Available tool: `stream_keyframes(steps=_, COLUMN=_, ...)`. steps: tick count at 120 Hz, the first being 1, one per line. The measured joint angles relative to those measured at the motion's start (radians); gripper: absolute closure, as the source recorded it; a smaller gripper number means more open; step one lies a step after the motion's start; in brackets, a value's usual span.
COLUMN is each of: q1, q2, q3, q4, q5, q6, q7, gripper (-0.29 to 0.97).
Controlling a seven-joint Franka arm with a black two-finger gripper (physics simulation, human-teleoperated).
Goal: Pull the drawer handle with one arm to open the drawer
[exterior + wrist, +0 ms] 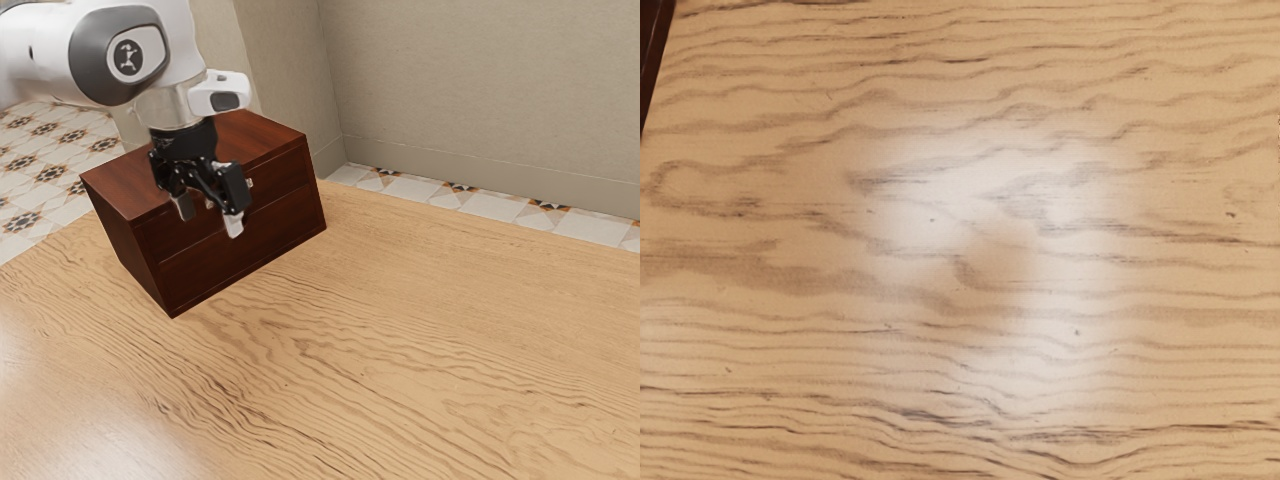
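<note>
Right now the jaws hang spread, pinching nothing, just in front of the upper drawer [282, 174] of a dark wooden drawer box [130, 185]. The box sits at the desk's [420, 360] far edge (both fronts flush). Whether they touch it, I cannot tell.

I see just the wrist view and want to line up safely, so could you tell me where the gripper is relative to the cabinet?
Observer: The gripper hangs before the cabinet front, pointing down at the table.
Operator: Thank you. Are the fingers open?
Observer: Yes, open, with nothing between them.
Operator: Is either drawer out?
Observer: No, the upper drawer and lower drawer both look flush.
</note>
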Motion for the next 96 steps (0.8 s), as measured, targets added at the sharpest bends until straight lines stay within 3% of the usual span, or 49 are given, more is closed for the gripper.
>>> stream_keyframes(steps=34, q1=-0.009, q2=-0.044, q3=-0.006, q4=-0.040, q5=0.003, q6=0.056, q7=0.000, gripper=0.00)
stream_keyframes(steps=42, q1=-0.017, q2=-0.114, q3=-0.008, q4=-0.105, q5=0.008, q6=0.065, q7=-0.009, gripper=0.00)
stream_keyframes(steps=56, q1=-0.001, q2=-0.190, q3=-0.038, q4=-0.263, q5=0.080, q6=0.180, q7=-0.017, gripper=0.00)
stream_keyframes(steps=74, q1=-0.017, q2=-0.120, q3=-0.047, q4=-0.254, q5=0.169, q6=0.340, q7=-0.019, gripper=0.00)
stream_keyframes(steps=96, q1=-0.026, q2=-0.004, q3=-0.044, q4=-0.170, q5=0.265, q6=0.431, q7=-0.020, gripper=0.06)
